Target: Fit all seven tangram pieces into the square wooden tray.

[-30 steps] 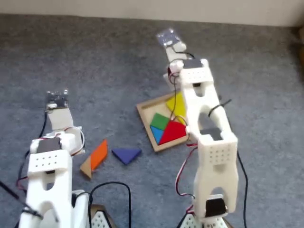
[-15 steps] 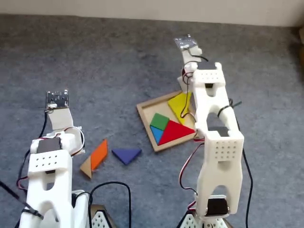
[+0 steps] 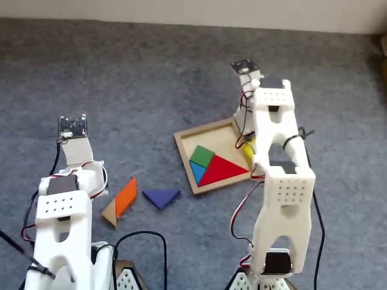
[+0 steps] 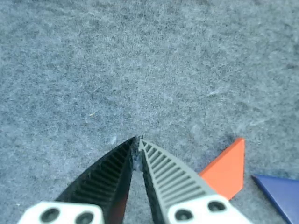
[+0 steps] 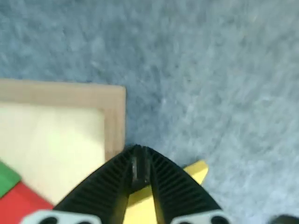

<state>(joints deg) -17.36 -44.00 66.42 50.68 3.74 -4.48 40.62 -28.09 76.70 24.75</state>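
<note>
Your right arm (image 3: pixel 275 163) stretches forward over the right side of the square wooden tray (image 3: pixel 204 128), its wrist tipped down. Its claw (image 5: pixel 138 162) is pinched shut on the yellow piece (image 5: pixel 198 170) at the tray's outer corner, and one yellow tip pokes out over the grey worktop (image 3: pixel 121 78). From above you see only a sliver of that piece beside the arm, so you cannot make out its shape. Your left arm (image 3: pixel 60 211) sits well apart on the left, bent low. Its claw (image 4: pixel 137 143) is closed on nothing, the tips meeting over bare worktop.

Inside the tray lie the red triangle (image 3: pixel 221 170), the green square (image 3: pixel 202 155) and a small blue triangle (image 3: pixel 197 174), all packed together. The arm covers the tray's right edge. Outside the tray, the orange piece (image 3: pixel 126 196) touches a tan triangle (image 3: pixel 109 212), and a dark blue triangle (image 3: pixel 161 196) lies just beside them.
</note>
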